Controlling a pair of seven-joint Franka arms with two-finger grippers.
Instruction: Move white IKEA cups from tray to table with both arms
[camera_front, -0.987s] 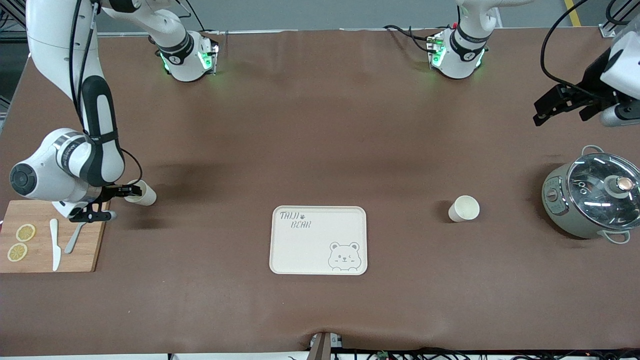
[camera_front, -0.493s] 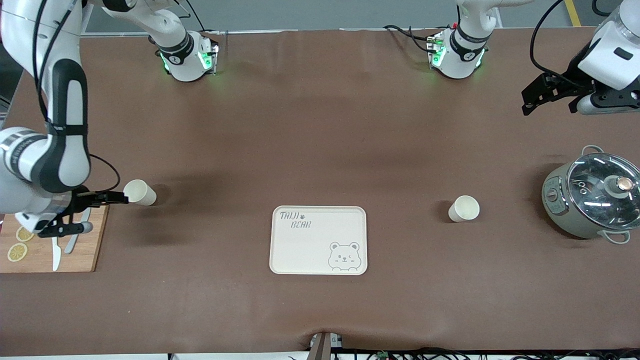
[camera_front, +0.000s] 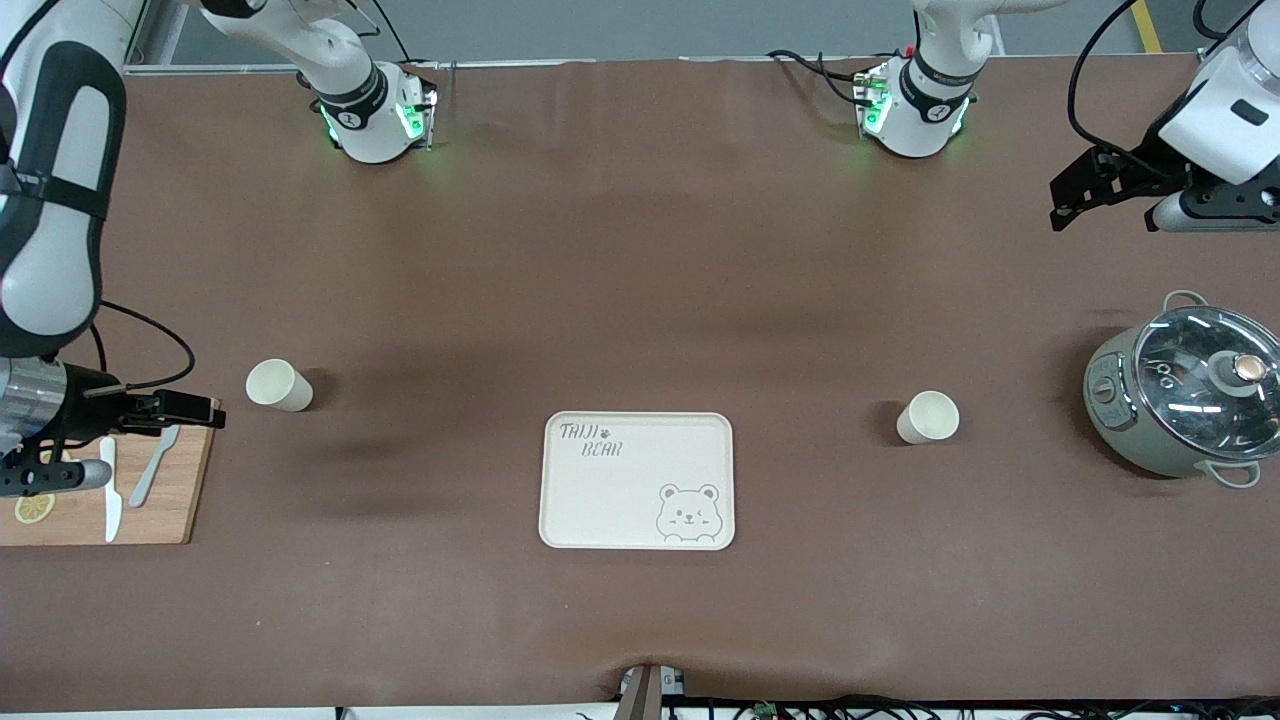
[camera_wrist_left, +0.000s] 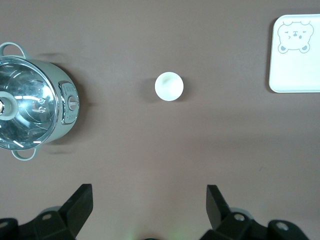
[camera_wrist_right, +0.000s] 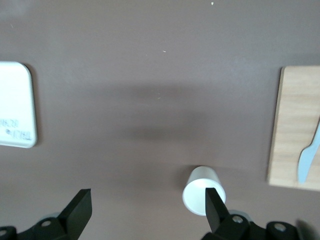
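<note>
Both cups (camera_front: 278, 385) (camera_front: 927, 417) stand on the bench (camera_front: 640, 300), tray (camera_front: 637, 481) between; right tool (camera_front: 150, 425) wide near the board (camera_front: 150, 500), left tool (camera_front: 1110, 195) wide near the pot (camera_front: 1185, 390)

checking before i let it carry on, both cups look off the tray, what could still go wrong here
1. The open right gripper hangs beside the cutting board, close to one cup; a sideways swing might tip it.
2. The open left gripper is up beside the pot; straying sideways while descending could strike its glass lid.
</note>
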